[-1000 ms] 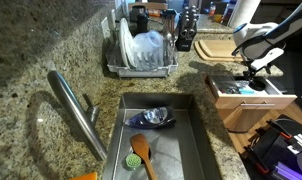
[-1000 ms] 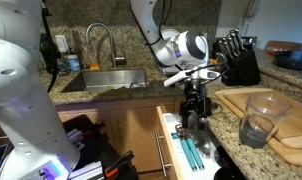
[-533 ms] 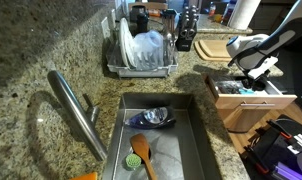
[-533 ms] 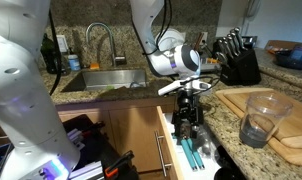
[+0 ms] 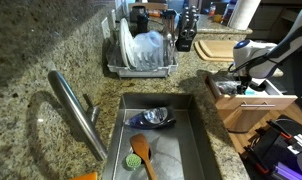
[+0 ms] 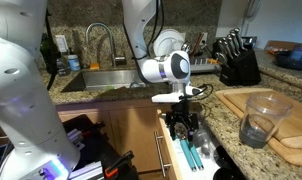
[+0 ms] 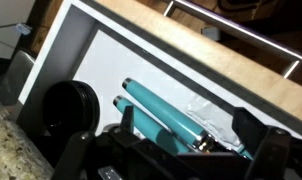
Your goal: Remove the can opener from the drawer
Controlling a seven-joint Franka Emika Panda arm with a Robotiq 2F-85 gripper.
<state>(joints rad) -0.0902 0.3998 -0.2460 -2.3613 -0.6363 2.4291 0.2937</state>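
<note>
The reach is in hand: the hand hangs released, jaws wide, low over the open drawer, where the teal-handled can opener lies on the white floor. Next, it likely must descend, straddle the handles and clench.

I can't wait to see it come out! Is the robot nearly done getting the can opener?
Done: the drawer stands open. In hand: the pincer hangs open just over the teal-handled can opener, not gripping it. Left: close on it and lift it out.
</note>
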